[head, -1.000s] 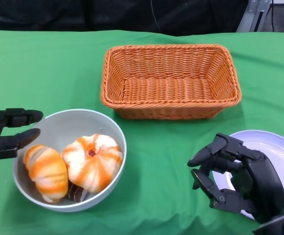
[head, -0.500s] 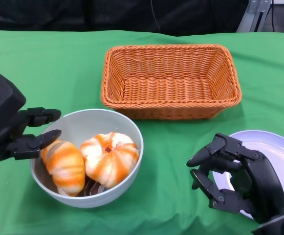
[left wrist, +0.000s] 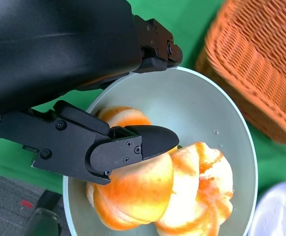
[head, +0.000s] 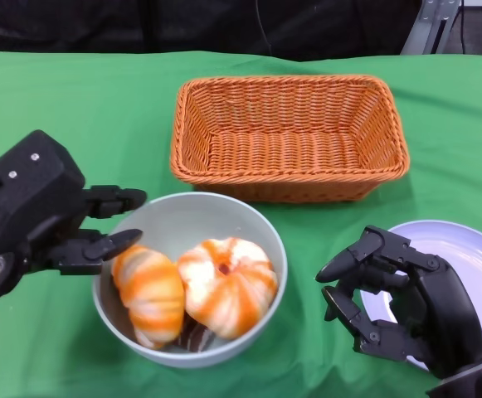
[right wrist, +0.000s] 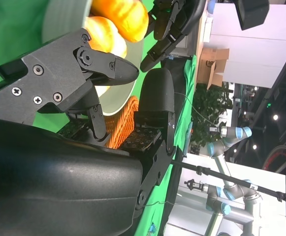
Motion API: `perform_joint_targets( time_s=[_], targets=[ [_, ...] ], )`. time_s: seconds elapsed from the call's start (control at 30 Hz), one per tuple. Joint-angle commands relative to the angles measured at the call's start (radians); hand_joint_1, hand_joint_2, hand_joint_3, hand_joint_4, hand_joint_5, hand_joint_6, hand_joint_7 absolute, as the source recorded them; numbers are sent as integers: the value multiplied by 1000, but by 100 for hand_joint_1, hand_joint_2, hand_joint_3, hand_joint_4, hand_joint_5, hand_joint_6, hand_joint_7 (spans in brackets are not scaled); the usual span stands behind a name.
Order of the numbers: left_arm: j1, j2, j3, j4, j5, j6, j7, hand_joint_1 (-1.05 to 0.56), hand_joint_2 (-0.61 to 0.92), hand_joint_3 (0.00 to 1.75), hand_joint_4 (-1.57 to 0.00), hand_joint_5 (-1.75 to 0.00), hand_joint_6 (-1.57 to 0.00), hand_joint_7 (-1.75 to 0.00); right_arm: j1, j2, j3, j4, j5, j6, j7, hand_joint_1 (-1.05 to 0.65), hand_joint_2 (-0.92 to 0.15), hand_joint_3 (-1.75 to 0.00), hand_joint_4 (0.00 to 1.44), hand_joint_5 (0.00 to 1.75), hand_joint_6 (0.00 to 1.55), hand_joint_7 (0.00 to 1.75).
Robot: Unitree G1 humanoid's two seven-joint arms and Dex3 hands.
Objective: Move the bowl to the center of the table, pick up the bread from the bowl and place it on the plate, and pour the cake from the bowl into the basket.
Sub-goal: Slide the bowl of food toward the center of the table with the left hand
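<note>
Grey-white bowl (head: 261,240) on the green tablecloth (head: 99,108), just in front of the wicker basket (head: 289,137) and left of the lilac plate (head: 473,257); inside it, two orange-and-white striped breads lie touching, an elongated bread (head: 149,294) on the left and a round bread (head: 228,286) on the right, with a dark cake (head: 192,338) partly hidden beneath them. Left hand (head: 54,220) at the bowl's left rim, fingers (head: 112,245) extended across the rim, one above and one reaching over the elongated bread; whether the rim is actually pinched cannot be told, though the fingers are spread apart. Right hand (head: 398,303) above the near edge of the plate, fingers curled inward around nothing, a short gap right of the bowl; the basket holds nothing.
</note>
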Motion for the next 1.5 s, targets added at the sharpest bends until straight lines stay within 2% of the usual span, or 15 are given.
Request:
perform_joint_targets(
  time_s=[0.03,0.47,0.7,0.83,1.27,1.5],
  targets=[
    [22,4,-17,-35,-4,15,-23,-63,92,65,-42,-3,-23,-1,-5,-1,-7,8,2,-13,-8,-21,-59,-76,80,148,73,112],
    [29,-56,-52,-148,12,17,24,-62,92,68,-46,-4,-23,-1,7,6,-4,-6,-6,-14,-18,-22,-59,-74,79,148,74,111],
    [26,-81,-52,-148,7,15,32,-63,92,67,-46,-3,-22,0,11,6,-1,-13,-6,-12,-23,-20,-60,-75,79,147,74,111],
    [27,-126,-40,-140,-11,6,61,-62,92,67,-44,-2,-21,0,13,8,-1,-18,-7,-7,-28,-20,-60,-76,80,147,74,112],
    [20,-166,-37,-102,-7,-87,85,-63,92,68,-49,-4,-23,-1,22,9,5,-34,-7,3,-26,-18,-62,-73,79,146,74,111],
    [16,-201,-30,-85,-17,-129,90,-63,92,67,-49,-3,-24,-1,20,15,7,-31,-13,-4,-35,-19,-59,-76,79,147,74,111]
  ],
)
